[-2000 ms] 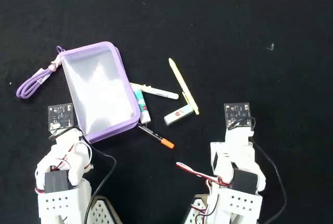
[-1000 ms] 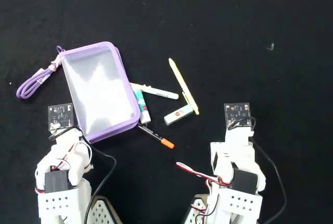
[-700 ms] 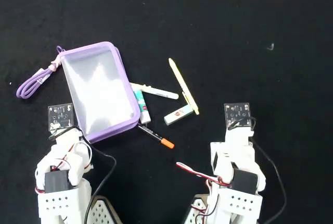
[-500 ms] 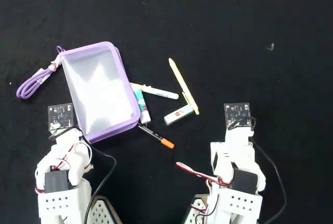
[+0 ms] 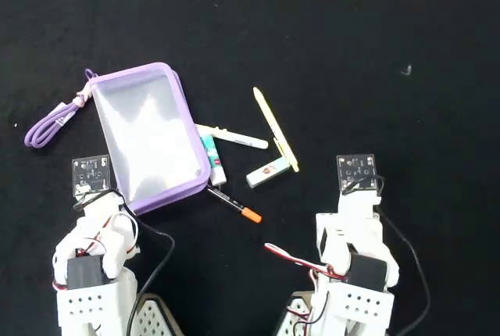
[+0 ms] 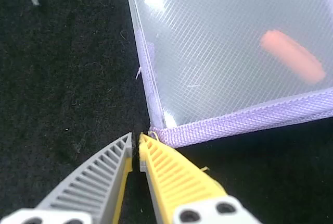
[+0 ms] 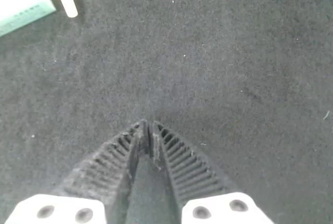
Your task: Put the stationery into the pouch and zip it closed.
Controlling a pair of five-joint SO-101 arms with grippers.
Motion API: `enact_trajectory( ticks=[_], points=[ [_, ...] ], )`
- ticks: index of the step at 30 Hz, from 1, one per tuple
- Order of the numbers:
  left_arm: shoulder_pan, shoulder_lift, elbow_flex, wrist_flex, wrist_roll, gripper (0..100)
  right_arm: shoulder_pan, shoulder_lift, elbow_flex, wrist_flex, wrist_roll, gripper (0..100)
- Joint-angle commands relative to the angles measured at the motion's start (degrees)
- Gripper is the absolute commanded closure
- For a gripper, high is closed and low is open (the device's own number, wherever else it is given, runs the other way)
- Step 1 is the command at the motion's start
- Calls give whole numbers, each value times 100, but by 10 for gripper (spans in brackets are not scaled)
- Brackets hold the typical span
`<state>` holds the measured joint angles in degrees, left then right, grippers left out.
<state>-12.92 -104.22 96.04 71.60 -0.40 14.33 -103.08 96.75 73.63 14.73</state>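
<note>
Jaws of the left gripper [image 6: 136,139] sit pressed together over the black table [image 6: 62,67], tips just at the near corner of the clear, purple-edged pouch [image 6: 229,52]. The right gripper [image 7: 146,126] is likewise closed on nothing above bare cloth. Farther out, beside the pouch on the right arm's side, lie an orange-capped pen [image 5: 234,205], a teal tube [image 5: 212,160], a white-and-teal stick [image 5: 268,172], a white marker [image 5: 232,137] and a yellow pen [image 5: 275,129], all outside the pouch. A purple strap [image 5: 51,123] trails from its far left corner.
</note>
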Motion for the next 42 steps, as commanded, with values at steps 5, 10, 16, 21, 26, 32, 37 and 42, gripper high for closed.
enact_trajectory(
  ticks=[5, 10, 16, 21, 26, 32, 37, 42],
  points=[
    [-66, -53, 136, 26, -18, 970, 53, -382, -22, 26, -18, 986],
    [31, -53, 136, 26, -9, 970, 53, -382, -22, 26, -26, 986],
    [435, -53, 136, 26, -9, 970, 53, -382, -22, 26, -26, 986],
    [523, -53, 136, 149, -44, 970, 70, -374, -22, 26, 9, 986],
    [84, -53, 13, 149, -44, 970, 79, -374, -22, 26, 9, 986],
    [-92, -53, 4, 193, -334, 970, 88, -374, -22, 26, 9, 986],
    [-119, -53, -198, 185, -1916, 970, 88, -374, -22, 26, 9, 986],
    [-154, -53, -646, 193, -3174, 971, 88, -374, -22, 26, 9, 986]
  ],
)
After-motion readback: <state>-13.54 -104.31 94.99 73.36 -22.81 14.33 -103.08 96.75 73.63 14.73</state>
